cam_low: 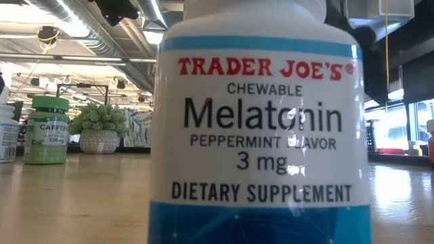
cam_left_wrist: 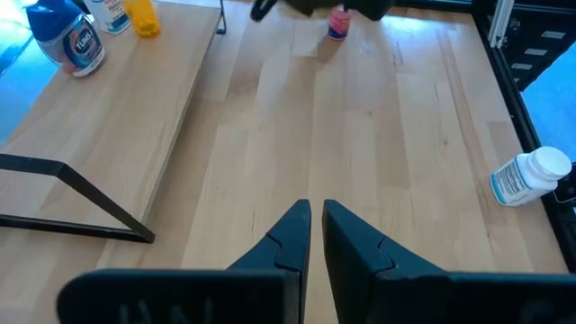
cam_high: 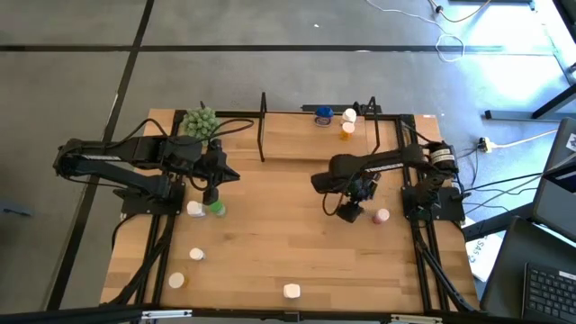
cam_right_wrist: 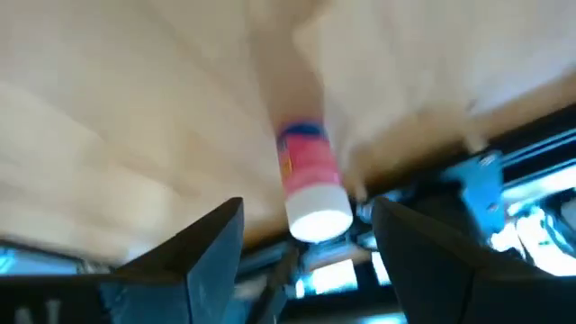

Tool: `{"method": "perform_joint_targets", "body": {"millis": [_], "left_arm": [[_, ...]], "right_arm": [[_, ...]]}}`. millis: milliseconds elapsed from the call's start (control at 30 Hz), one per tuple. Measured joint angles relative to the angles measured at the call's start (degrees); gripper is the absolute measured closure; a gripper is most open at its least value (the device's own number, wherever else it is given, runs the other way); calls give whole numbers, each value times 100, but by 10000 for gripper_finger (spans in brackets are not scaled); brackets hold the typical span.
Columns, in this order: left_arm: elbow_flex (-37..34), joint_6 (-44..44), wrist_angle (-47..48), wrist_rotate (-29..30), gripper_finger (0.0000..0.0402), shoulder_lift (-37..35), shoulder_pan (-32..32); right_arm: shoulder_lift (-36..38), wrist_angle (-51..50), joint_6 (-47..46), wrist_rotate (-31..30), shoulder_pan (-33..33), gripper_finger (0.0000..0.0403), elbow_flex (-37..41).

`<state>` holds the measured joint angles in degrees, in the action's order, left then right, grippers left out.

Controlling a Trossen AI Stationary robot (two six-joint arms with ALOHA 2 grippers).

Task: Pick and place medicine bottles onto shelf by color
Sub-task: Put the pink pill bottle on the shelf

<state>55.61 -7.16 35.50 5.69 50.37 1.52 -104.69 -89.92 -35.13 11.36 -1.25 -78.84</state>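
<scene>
Pink bottle upright on the table, just beyond the right end effector, fingers spread apart, nothing held.

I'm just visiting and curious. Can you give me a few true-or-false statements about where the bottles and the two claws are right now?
1. The right claw stands open by a pink bottle. True.
2. The left claw is wide open. False: its fingers are shut.
3. Three bottles already stand on the shelf. True: blue, white and orange.
4. The green bottle is on the shelf. False: it stands on the table, near the left claw.
</scene>
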Motion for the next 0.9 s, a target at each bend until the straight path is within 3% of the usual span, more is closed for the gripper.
{"method": "perform_joint_targets", "body": {"millis": [167, 267, 533, 900], "left_arm": [[0, 28, 0, 0, 374, 0, 0], [0, 28, 1, 0, 374, 0, 0], [0, 36, 1, 0, 374, -2, 0], [0, 479, -2, -214, 374, -2, 2]], "right_arm": [[207, -18, -1193, -703, -338, 155, -720], [297, 9, -1616, -740, -547, 155, -952], [1010, -8, -2432, -945, -1183, 155, -991], [2382, -19, -3932, -1887, -1939, 155, -989]]}}
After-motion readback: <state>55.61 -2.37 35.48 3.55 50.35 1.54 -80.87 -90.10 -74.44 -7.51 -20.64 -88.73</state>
